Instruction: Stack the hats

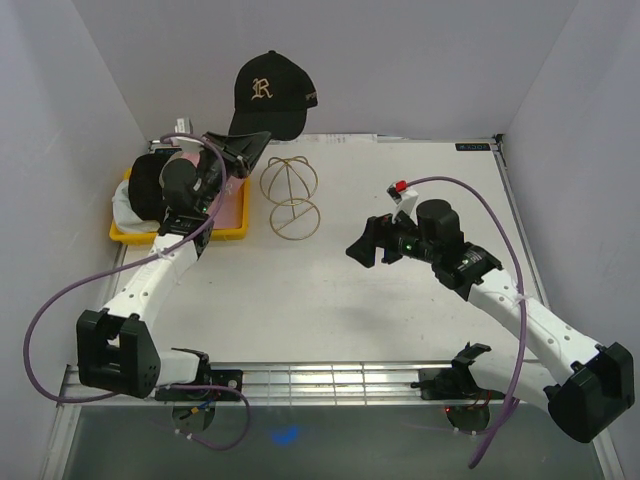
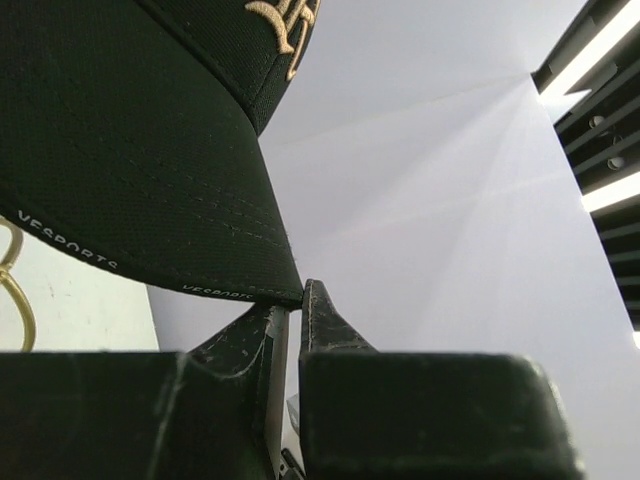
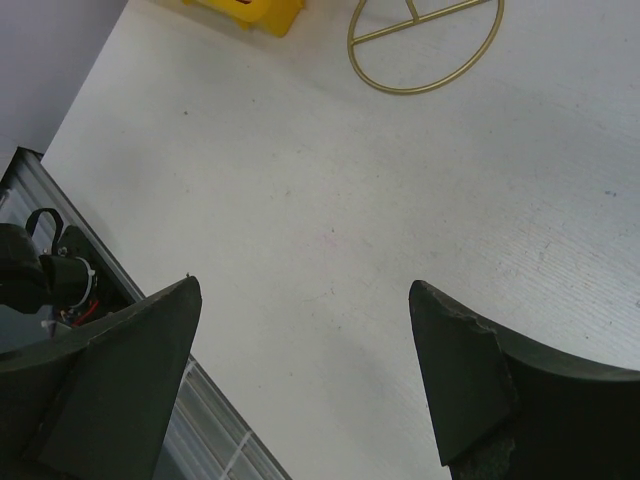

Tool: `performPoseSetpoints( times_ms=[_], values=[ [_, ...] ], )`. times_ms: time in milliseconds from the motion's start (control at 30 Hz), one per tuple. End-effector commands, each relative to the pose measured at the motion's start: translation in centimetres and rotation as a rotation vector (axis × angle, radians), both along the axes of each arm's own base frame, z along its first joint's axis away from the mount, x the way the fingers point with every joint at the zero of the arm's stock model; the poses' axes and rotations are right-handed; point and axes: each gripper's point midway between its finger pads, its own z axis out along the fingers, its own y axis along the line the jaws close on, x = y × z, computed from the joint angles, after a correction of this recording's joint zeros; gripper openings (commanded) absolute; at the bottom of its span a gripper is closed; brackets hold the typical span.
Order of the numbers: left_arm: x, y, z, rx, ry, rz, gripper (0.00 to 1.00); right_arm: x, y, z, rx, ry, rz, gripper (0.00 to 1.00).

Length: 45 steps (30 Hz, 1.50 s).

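Pinching the front edge of the brim, the left gripper (image 2: 301,292) holds the black cap (image 1: 272,88) in the air, well above the table (image 1: 300,300) and in front of the back wall. Its fingers are pressed nearly together, and the wrist view shows only the thin lip of the brim in the slot between them. Gripping there leaves the crown free and open underneath. I judge that is the point, since a crown has to drop over something to stack. The cap rides crown up and logo forward, roughly above the gap between the tray (image 1: 128,236) and the stand (image 1: 289,196), touching neither.

The stand sits bare on the table just right of the tray. Its dome suits a first cap, so it looks like the base for the stack, though that is a guess. In the tray, pink fabric (image 1: 230,205) and a pale edge show around the left arm, which hides most of what lies there. How many caps are in it I cannot tell.

The right gripper (image 3: 302,290) hovers over bare table right of the stand, its fingers spread wide with nothing between them. It seems placed near enough to steady the stand, yet out of the left arm's way. The next move calls for lowering the cap level over the dome, and a brim-only hold may let the crown tilt.
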Motion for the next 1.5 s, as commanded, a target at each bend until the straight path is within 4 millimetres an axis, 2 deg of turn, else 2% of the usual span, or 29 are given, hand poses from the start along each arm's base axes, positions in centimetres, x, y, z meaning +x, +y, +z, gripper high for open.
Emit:
performPoseSetpoints(
  times_ms=[0, 100, 133, 167, 267, 367, 400, 600, 1100, 1467],
  values=[
    [-1.9, -1.0, 2.9, -0.054, -0.128, -0.033, 0.00, 0.3, 0.1, 3.0, 0.046, -0.060, -0.005, 0.89],
    [-2.8, -2.6, 1.3, -0.060, -0.095, -0.054, 0.00, 0.2, -0.2, 3.0, 0.043, -0.058, -0.013, 0.89],
    [-3.4, -2.5, 1.3, -0.064, -0.097, -0.049, 0.00, 0.1, -0.1, 3.1, 0.044, -0.059, -0.012, 0.89],
    [-3.4, -2.4, 0.2, -0.062, -0.076, -0.030, 0.00, 0.0, -0.2, 3.1, 0.046, -0.059, -0.012, 0.90],
    [-4.3, -2.4, -0.9, -0.052, -0.069, -0.020, 0.00, -0.3, -0.3, 3.1, 0.049, -0.053, -0.012, 0.90],
    [-4.9, -1.8, -1.3, -0.059, -0.071, 0.031, 0.00, -0.6, -0.5, 3.0, 0.050, -0.049, -0.011, 0.90],
    [-4.8, -1.5, -2.2, -0.047, -0.061, 0.062, 0.00, -0.6, -0.5, 2.9, 0.049, -0.046, -0.011, 0.90],
    [-5.4, -0.7, -3.6, -0.038, -0.050, 0.109, 0.00, -1.2, -0.9, 2.1, 0.038, -0.025, -0.018, 0.90],
    [-7.0, -2.2, -8.0, -0.013, 0.002, 0.079, 0.00, -1.3, -0.8, 0.6, 0.062, 0.018, -0.037, 0.90],
    [-7.3, -3.4, -11.5, 0.011, 0.056, 0.083, 0.00, -1.3, -0.9, -0.4, 0.053, 0.029, -0.044, 0.90]
  ],
)
